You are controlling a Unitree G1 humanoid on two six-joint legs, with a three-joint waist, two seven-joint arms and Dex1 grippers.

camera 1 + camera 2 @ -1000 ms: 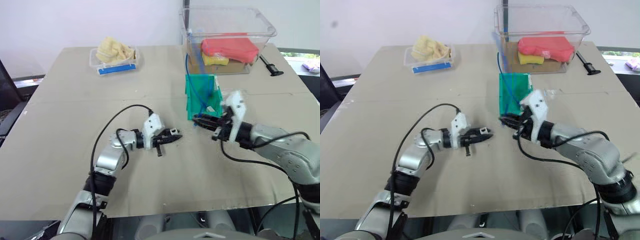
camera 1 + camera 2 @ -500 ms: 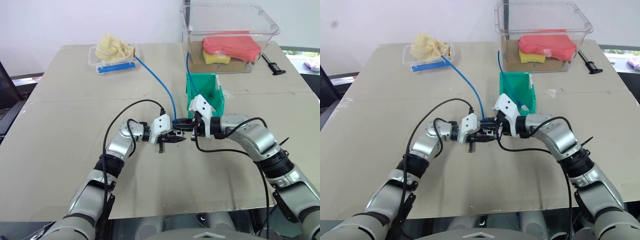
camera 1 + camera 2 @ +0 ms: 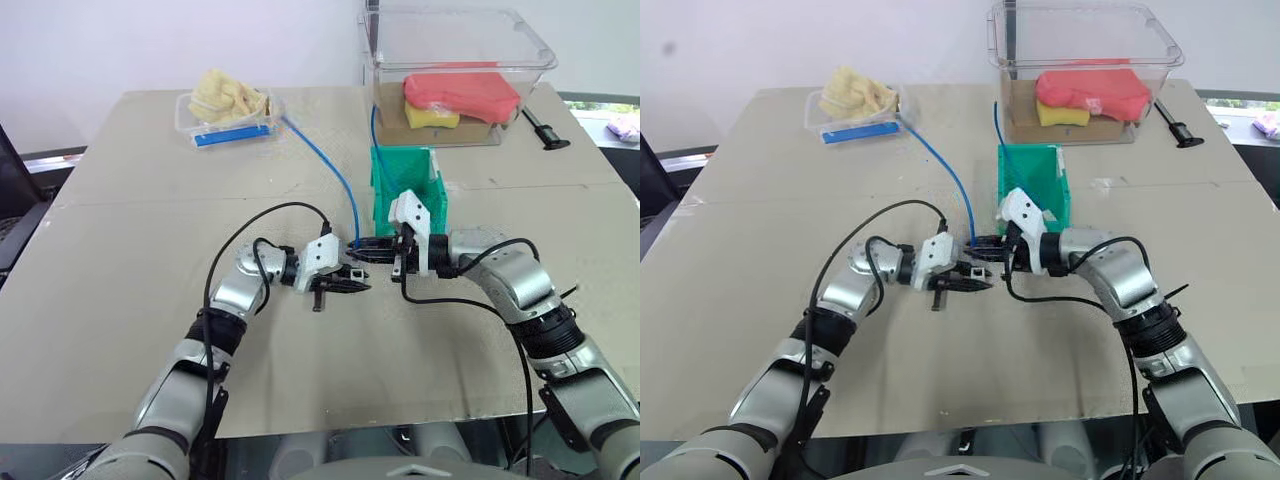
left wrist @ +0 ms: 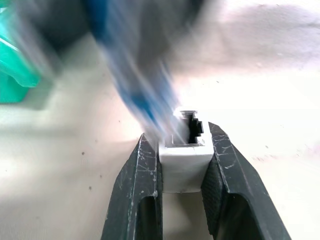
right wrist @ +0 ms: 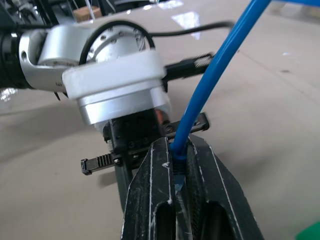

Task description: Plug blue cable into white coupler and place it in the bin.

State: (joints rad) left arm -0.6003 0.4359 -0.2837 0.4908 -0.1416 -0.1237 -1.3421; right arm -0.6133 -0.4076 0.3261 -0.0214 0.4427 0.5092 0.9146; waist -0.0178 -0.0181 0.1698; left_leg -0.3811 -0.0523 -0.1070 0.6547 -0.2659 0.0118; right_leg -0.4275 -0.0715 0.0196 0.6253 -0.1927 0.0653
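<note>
Meeting mid-table in the head views: left gripper (image 3: 352, 280) and right gripper (image 3: 372, 250) brought nose to nose just in front of the bin (image 3: 408, 192), presumably so the plugged pair has a short trip afterwards. Blue cable (image 3: 322, 168) trailing back from the right gripper across the table (image 3: 120, 260) toward the clear tray (image 3: 232, 118) of yellowish stuff; large clear tub (image 3: 455, 75) behind the bin, out of play. From the left wrist: fingers (image 4: 142, 190) clamped on the white coupler (image 4: 183, 165), dark socket facing outward, held so as to present the opening; blurred blue cable passing just beside the socket, not seated as far as can be judged. From the right wrist: fingers (image 5: 159, 195) pinched together on the cable close to its end, plug itself hidden between them, short grip likely chosen for stiffness while aiming at the left gripper's load.
</note>
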